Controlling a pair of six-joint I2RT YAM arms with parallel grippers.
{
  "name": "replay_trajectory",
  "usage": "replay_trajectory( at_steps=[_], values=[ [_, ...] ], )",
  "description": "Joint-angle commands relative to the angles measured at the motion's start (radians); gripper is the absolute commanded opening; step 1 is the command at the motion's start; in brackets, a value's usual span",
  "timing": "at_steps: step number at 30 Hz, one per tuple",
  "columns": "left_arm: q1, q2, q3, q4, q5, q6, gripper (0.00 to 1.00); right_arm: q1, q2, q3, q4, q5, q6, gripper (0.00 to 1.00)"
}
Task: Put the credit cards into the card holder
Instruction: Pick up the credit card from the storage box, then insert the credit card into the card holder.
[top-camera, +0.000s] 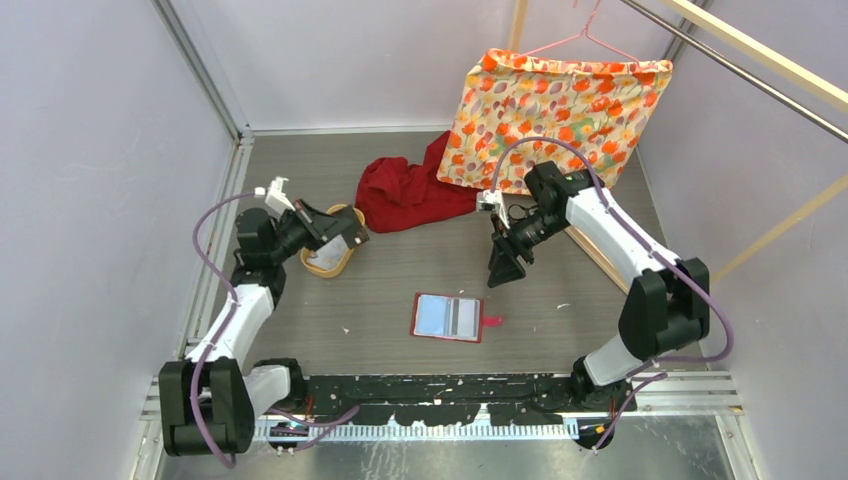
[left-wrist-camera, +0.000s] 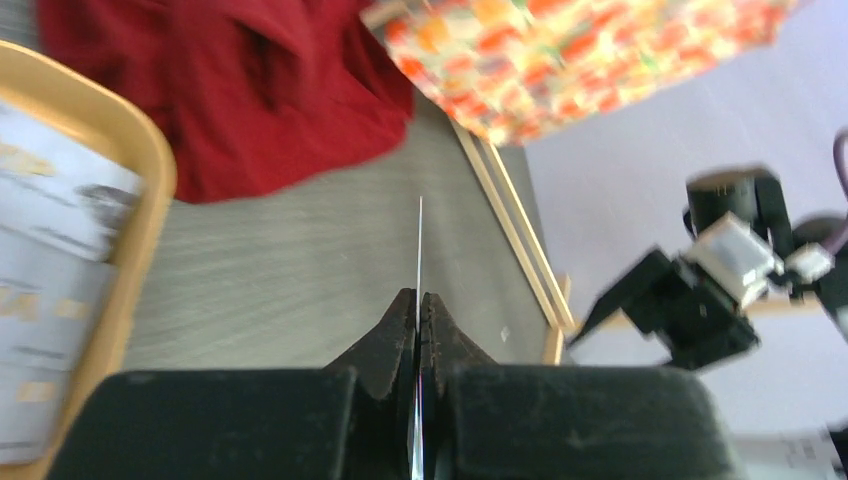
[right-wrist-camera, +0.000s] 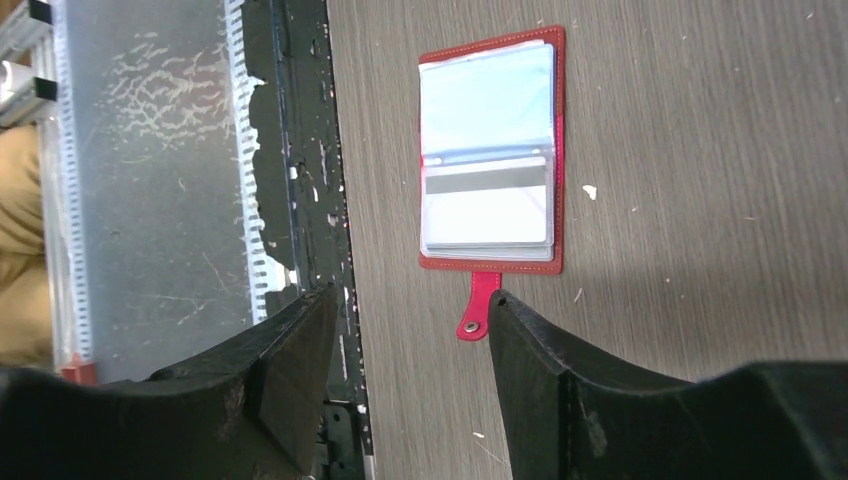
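Observation:
The card holder (top-camera: 447, 317) lies open and flat on the table between the arms, clear pockets up, one showing a card with a dark stripe (right-wrist-camera: 487, 180). Its snap tab (right-wrist-camera: 478, 305) points toward my right gripper (right-wrist-camera: 415, 300), which hovers open and empty just beyond the tab. My left gripper (left-wrist-camera: 420, 300) is shut on a thin credit card (left-wrist-camera: 419, 245), seen edge-on and sticking out past the fingertips. It is beside the tan tray (left-wrist-camera: 150, 170), where more whitish printed credit cards (left-wrist-camera: 50, 250) lie. From above, the left gripper (top-camera: 345, 233) sits at the tray's (top-camera: 312, 266) right side.
A crumpled red cloth (top-camera: 405, 195) lies behind the tray. A floral fabric bag (top-camera: 555, 115) on a hanger leans at the back right, with a wooden strip (left-wrist-camera: 515, 230) along the floor below it. Walls close in the table on three sides.

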Motion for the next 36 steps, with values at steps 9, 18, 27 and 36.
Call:
replay_trajectory(
  at_steps=[9,18,27,36],
  values=[
    [-0.509,-0.062,-0.093,0.346,0.088,0.11,0.0,-0.007,-0.218,-0.097,0.111,-0.093,0.04,0.66],
    [-0.77,0.087,-0.121,0.54,-0.033,0.161,0.0,-0.007,-0.174,-0.166,0.197,-0.28,0.15,0.73],
    [-0.859,0.169,-0.095,0.549,-0.053,0.247,0.0,0.05,-0.124,-0.158,0.217,-0.289,0.192,0.7],
    [-0.889,0.234,-0.082,0.613,-0.047,0.231,0.0,0.141,-0.076,-0.147,0.265,-0.236,0.258,0.57]
  ],
)
